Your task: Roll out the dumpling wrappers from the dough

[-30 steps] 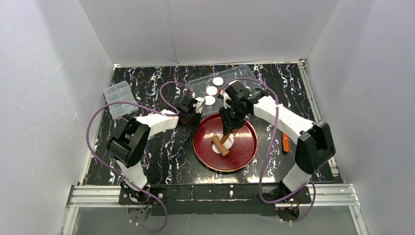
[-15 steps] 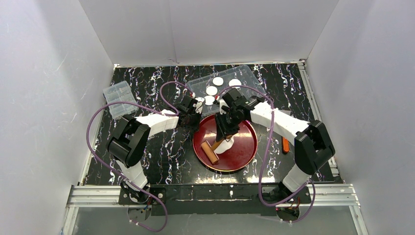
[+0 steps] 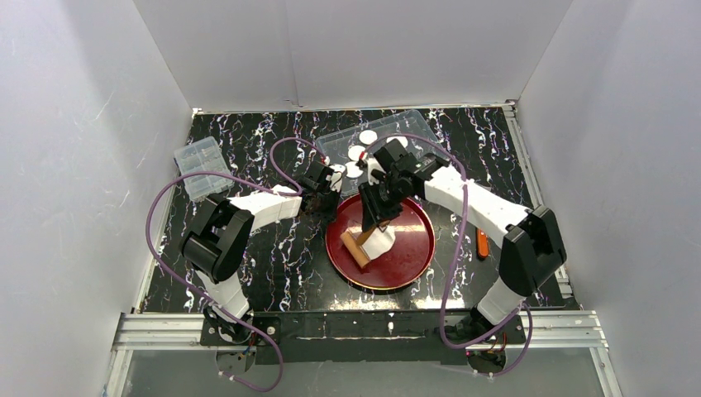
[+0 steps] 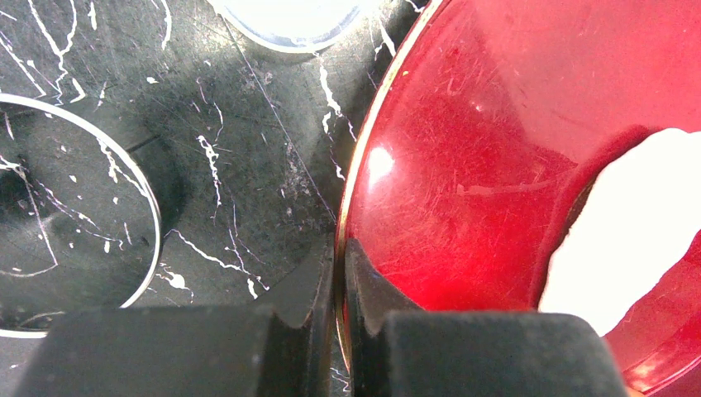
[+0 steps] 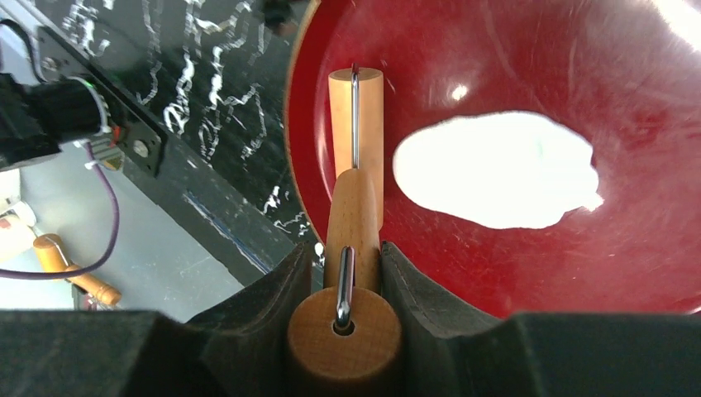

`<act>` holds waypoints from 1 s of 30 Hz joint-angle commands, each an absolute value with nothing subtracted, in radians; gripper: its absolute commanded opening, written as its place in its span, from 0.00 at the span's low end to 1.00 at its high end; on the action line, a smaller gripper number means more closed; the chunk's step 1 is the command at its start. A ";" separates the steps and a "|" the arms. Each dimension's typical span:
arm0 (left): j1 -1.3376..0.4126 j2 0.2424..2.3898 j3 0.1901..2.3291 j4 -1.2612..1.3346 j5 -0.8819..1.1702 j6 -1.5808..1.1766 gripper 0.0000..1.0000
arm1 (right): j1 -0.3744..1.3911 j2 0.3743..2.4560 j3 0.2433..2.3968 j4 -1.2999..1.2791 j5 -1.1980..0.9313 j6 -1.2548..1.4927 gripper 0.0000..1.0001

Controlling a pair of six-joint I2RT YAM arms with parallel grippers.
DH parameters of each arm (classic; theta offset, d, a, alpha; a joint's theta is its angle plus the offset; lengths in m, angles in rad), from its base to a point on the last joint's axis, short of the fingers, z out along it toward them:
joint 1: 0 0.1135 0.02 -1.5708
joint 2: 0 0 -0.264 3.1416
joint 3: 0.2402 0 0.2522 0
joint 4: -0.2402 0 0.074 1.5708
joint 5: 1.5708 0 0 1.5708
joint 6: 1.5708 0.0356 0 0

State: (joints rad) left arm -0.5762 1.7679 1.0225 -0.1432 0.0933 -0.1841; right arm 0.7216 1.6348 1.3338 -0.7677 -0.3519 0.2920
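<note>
While our right gripper [image 5: 345, 266] clenched the rolling pin [image 5: 355, 124] beside the dough [image 5: 496, 169] on the red tray [image 5: 628, 265], whose rim the left gripper [image 4: 339, 273] pinched, we judged uneven pressure could tear it.

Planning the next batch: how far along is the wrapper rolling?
Done: several round wrappers lie in the clear container. In hand: the right gripper holds the rolling pin beside the flattened dough on the red tray, its rim clamped by the left gripper. Left: that irregular sheet is no neat disc yet.
</note>
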 commanded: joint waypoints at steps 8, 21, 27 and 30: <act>-0.578 1.802 0.999 -0.237 0.015 -0.140 0.00 | 0.682 1.562 1.469 -0.886 -0.223 0.218 0.01; -0.578 1.809 1.001 -0.238 0.015 -0.140 0.00 | 0.700 1.660 1.277 -0.833 -0.161 0.228 0.01; -0.578 1.808 1.000 -0.238 0.014 -0.140 0.00 | 0.711 1.672 1.231 -0.781 -0.184 0.254 0.01; -0.578 1.809 1.001 -0.238 0.014 -0.140 0.00 | 0.721 1.686 1.229 -0.762 -0.205 0.265 0.01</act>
State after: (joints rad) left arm -0.5762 1.7687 1.0233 -0.1432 0.0929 -0.1837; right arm 0.6895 1.6287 1.2907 -0.7589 -0.2565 0.2729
